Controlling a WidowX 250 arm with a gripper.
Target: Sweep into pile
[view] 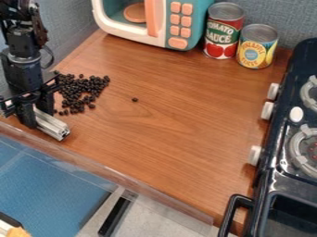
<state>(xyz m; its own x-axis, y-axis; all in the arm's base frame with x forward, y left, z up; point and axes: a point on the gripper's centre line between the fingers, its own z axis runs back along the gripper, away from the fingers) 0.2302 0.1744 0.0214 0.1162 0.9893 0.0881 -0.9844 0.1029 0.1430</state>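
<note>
At the left of the frame you have one gripper (36, 113), its two fingers pinching one silvery metal bar (53, 125) whose free end points toward the lower right. Just beside it, also at the left, lies one loose cluster of black beads (84, 90), too many for you to count surely, with some strays around its edges. One single bead (134, 99) sits well apart, left of the frame's centre. At the top you see one toy microwave (117, 28), then two cans, the taller red one (219, 32) and the shorter yellow one (255, 48), side by side. Down the right edge runs one black stove (278, 178), with three white knobs (267, 111) along its near side and two burners (298, 159) in your view.
</note>
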